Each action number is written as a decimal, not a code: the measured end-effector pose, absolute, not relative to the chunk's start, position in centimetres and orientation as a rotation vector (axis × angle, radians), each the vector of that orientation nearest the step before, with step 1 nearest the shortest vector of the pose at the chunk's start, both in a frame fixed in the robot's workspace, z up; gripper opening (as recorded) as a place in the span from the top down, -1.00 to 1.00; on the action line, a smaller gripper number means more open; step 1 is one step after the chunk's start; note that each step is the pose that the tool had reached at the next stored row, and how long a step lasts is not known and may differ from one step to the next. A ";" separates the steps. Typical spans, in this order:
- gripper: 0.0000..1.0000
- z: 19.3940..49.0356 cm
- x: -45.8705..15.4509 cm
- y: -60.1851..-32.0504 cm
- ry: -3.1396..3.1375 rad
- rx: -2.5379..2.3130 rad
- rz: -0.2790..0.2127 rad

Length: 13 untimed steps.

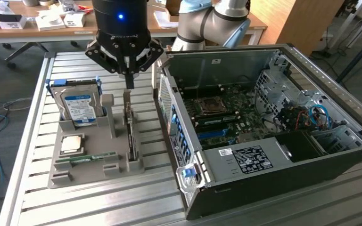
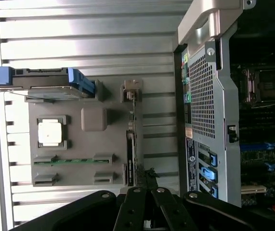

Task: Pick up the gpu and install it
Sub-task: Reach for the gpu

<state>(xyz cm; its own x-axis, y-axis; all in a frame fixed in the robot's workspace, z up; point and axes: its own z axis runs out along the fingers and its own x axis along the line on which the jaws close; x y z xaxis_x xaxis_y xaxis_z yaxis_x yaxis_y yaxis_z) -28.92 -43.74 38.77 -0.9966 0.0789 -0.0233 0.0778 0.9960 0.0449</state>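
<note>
The gripper (image 1: pixel 129 86) hangs with its fingers (image 1: pixel 129 79) pressed together and nothing between them, the tips just above the gpu (image 1: pixel 131 136). I cannot tell whether they touch it. The gpu stands on edge in 1 slot of the grey holder (image 1: pixel 86 172) on the slatted surface (image 1: pixel 105 202), between the hard drive (image 1: pixel 80 107) and the open computer case (image 1: pixel 263 141).

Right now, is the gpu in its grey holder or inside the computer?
In the grey holder: the gpu stands on edge in a slot, outside the computer case.
</note>
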 end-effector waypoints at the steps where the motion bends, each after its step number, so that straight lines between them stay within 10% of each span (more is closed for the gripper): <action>1: 0.79 38.8 -29.1 -43.7 3.113 0.122 0.069; 13: 0.79 38.7 -29.9 -43.7 3.113 0.122 0.069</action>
